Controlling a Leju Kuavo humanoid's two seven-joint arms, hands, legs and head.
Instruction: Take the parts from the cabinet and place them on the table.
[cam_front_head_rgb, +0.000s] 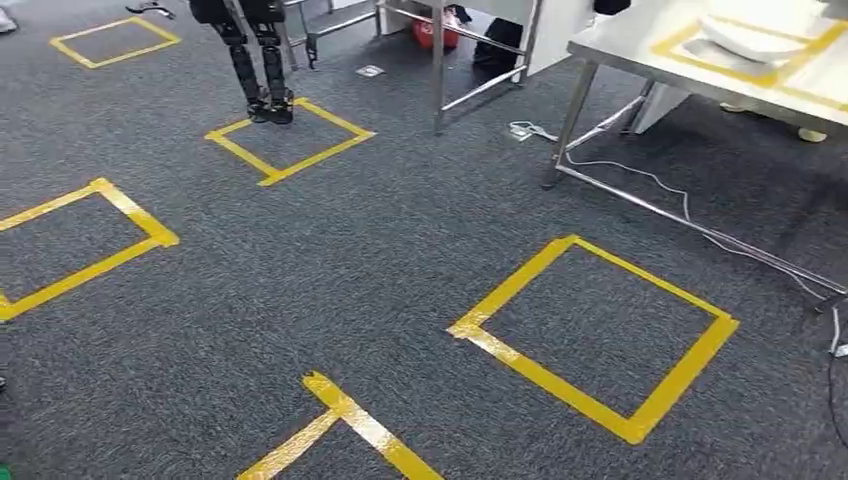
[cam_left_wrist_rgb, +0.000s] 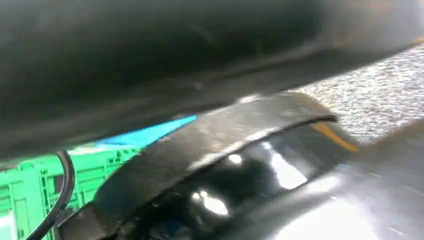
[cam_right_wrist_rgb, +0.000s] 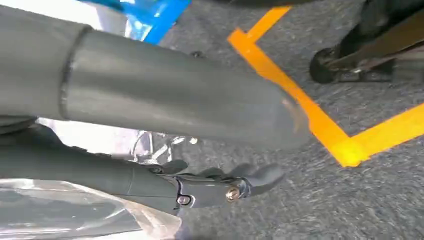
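Note:
A white table stands at the far right in the head view, and a white part lies on it inside a yellow tape square. My right hand hangs over the carpet, with its thick grey thumb above its darker fingers. A clear plastic bag lies against the underside of those fingers; I cannot tell whether they hold it. My left hand is a dark blur close to the lens, and its fingers cannot be made out.
Yellow tape squares mark the grey carpet. Another robot's black legs stand at the top left of centre in the head view beside a metal frame. White cables trail under the table. A green crate sits near my left arm.

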